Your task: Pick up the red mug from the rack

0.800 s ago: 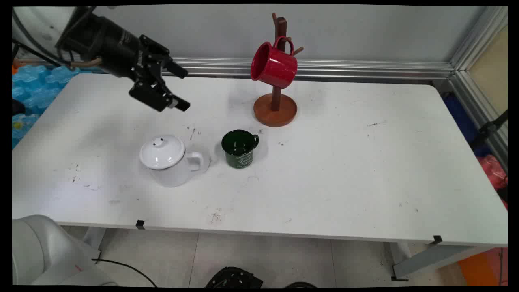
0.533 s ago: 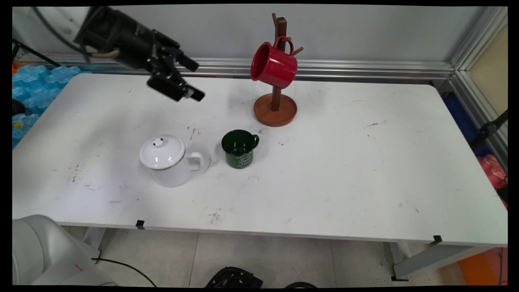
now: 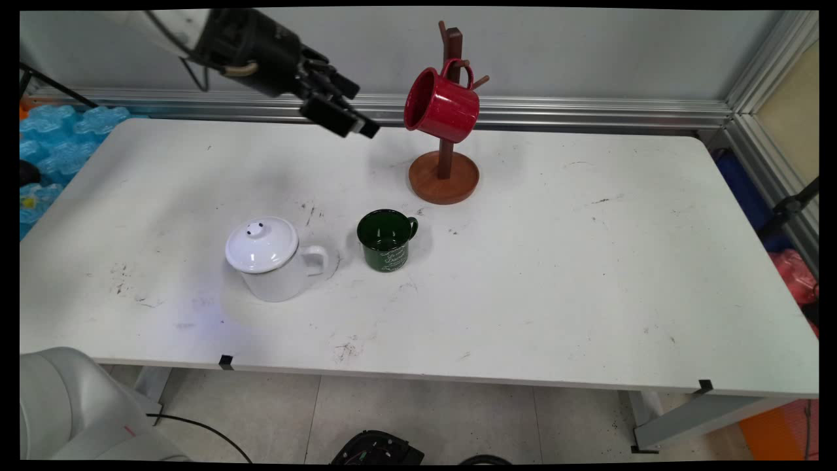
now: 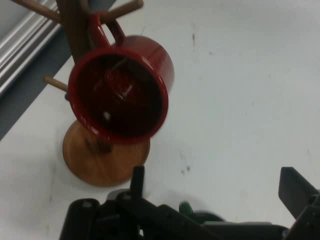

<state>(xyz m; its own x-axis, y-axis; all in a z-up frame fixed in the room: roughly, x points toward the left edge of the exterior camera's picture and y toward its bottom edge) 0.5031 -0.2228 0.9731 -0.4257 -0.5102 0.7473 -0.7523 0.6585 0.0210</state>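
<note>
The red mug (image 3: 439, 106) is hanging by its handle from a peg of the wooden mug stand (image 3: 445, 175) at the back of the table (image 3: 588, 275), its open mouth tilting toward the gripper (image 3: 350, 111). The gripper is hovering in the air just to the mug's left, pointing along the mug's axis into that mouth, fingers spread apart and holding nothing. The green mug (image 3: 386, 239) and the white teapot (image 3: 271, 258) are sitting well apart from it, nearer the front.

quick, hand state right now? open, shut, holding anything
Hand: open, holding nothing, raised in the air just left of the red mug hanging on the wooden rack.
</note>
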